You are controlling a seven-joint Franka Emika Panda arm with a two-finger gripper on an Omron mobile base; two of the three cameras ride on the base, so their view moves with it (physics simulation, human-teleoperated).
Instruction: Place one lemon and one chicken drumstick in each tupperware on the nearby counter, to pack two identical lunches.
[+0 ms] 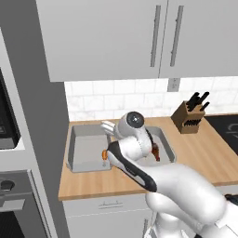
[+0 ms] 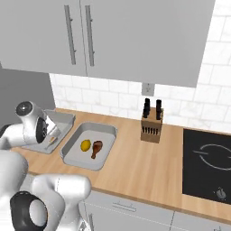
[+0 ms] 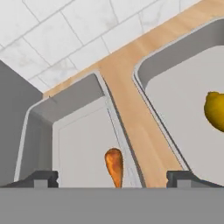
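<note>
The worktop [image 2: 135, 167] carries two grey tupperware side by side; the right tupperware [image 2: 72, 158] holds a lemon [image 2: 85, 145] and a chicken drumstick [image 2: 96, 149], while the left tupperware [image 3: 39, 131] holds one drumstick [image 3: 114, 166] lying close to its right wall. The hand [image 3: 112, 178] hangs well above that drumstick with its jaws spread wide and nothing between them. Risk: the left container appears to lack its lemon, and moving low could let a fingertip drag the drumstick or catch the thin wall. The knife block [image 2: 151, 127] and the cooktop [image 2: 207, 167] stand well apart to the right and obstruct nothing.
</note>
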